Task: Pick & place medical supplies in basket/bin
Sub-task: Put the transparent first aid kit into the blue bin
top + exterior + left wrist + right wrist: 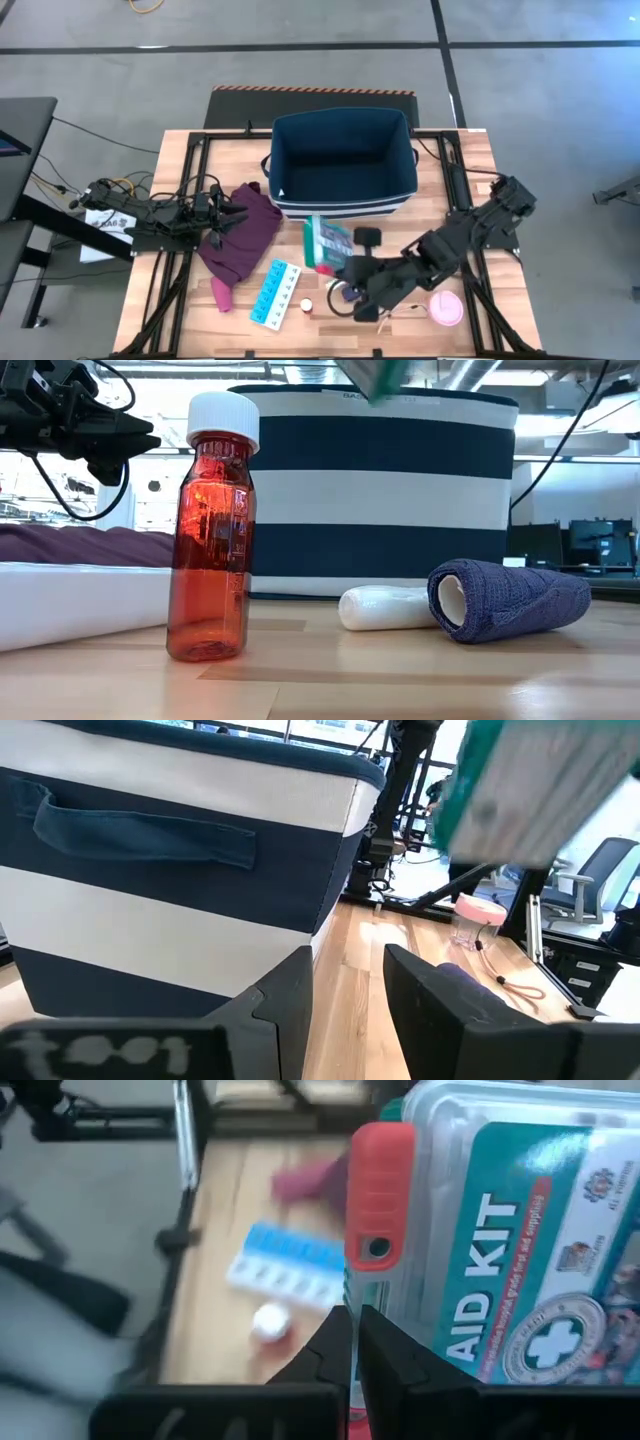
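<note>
Right gripper [345, 272] is clamped on the edge of the teal-white-red plastic first-aid box [326, 243], holding it lifted just near of the big dark-blue fabric bin with white stripes [343, 205]; the right wrist view shows fingers [322, 1342] pinched tight at the box's red latch side. Box label reads "AID KIT", with a white cross emblem.

Left gripper [228, 218] hovers over the maroon cloth [238, 238] at table left, jaws partly apart, nothing in them.

Bin is open-topped and looks empty, with a fabric handle on its side. It sits mid-table at the far edge, with bare wood left and right of it.

Still on the table:
- one light-blue pill organizer strip [275, 292]
- one red translucent bottle with white cap [212, 530]
- one white roll [387, 607]
- one dark-blue bandage roll [508, 597] touching it
- one pink-lidded clear jar [446, 309] with tan cord, near right

The near edge is mostly bare.
</note>
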You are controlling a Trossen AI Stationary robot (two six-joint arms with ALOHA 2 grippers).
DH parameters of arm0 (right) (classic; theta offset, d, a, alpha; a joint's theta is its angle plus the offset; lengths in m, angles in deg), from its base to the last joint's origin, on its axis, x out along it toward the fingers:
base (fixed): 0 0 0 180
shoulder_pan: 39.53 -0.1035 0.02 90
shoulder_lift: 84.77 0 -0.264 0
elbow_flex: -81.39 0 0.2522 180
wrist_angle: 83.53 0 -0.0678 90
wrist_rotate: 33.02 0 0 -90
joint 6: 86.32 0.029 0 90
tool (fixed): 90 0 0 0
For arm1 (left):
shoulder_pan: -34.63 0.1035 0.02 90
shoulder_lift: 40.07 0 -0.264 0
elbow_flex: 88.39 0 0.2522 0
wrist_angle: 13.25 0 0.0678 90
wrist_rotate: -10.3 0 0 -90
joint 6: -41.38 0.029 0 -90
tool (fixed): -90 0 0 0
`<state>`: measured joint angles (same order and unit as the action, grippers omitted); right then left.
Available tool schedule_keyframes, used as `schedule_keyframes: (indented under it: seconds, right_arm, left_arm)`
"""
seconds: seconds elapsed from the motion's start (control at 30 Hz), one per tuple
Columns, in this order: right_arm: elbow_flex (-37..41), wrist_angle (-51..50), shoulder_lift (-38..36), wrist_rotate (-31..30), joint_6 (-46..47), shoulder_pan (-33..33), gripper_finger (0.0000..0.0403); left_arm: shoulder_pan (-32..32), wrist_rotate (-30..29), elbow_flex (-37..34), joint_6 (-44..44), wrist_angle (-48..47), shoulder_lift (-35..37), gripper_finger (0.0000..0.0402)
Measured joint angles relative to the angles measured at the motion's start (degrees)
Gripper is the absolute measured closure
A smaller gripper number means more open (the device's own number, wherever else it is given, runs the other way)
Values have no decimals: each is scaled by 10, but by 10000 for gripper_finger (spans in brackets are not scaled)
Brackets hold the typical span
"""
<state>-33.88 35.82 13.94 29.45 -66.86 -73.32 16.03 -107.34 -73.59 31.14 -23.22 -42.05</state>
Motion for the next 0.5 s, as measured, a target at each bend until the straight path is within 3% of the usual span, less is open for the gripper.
schedule_keyframes:
  seconds: [0.27, 0.5]
  right_arm:
    - [-66, -9, -1, -61, -190, 86, 400]
    - [-72, -43, -1, -53, -220, 228, 401]
  left_arm:
    - [0, 0, 0, 1, 1, 0, 287]
    - [0, 0, 0, 1, 1, 0, 287]
